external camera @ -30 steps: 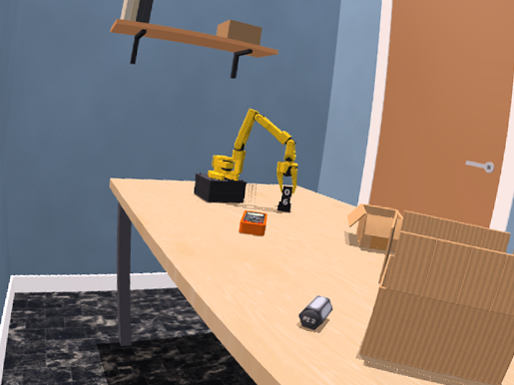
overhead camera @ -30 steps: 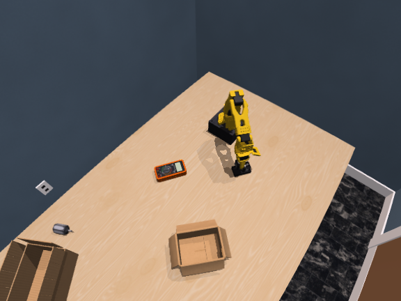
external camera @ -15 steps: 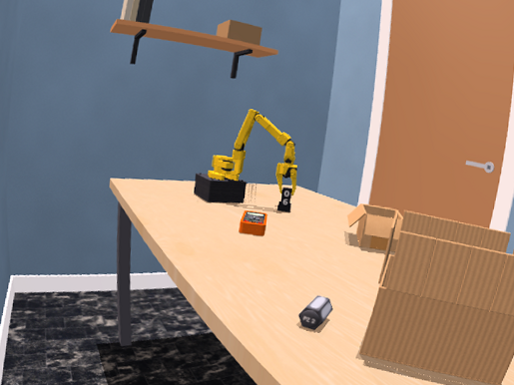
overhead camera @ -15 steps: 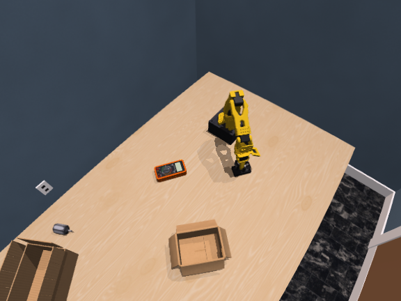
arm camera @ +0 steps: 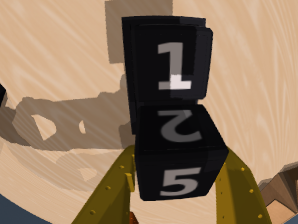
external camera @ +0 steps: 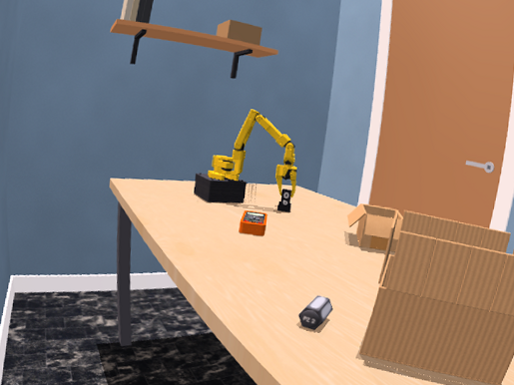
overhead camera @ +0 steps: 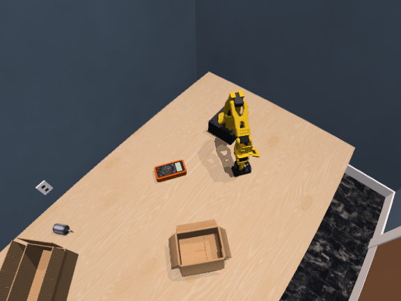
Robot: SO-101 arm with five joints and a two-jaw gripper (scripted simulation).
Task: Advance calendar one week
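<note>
My gripper (external camera: 285, 191) (arm camera: 179, 155) is shut on a black number cube (external camera: 286, 195) (arm camera: 181, 175), one finger on each side. In the wrist view this cube shows a 5 on its nearer face and a 2, which looks upside down, on its farther face. In the exterior view it shows a 0 and is above a 6 on a lower black part. The other black cube (arm camera: 172, 64) shows a 1 and sits in the black tray (overhead camera: 246, 173) (external camera: 284, 209) (arm camera: 128, 75). The held cube hides the tray's near part. The calendar's front with the month's name is not visible.
An orange multimeter (overhead camera: 170, 170) (external camera: 253, 223) lies beside the arm. A small open carton (overhead camera: 200, 270) (external camera: 376, 241) stands farther out on the table. A large open carton (external camera: 442, 333) and a dark motor-like object (overhead camera: 61, 228) (external camera: 316, 312) are far away.
</note>
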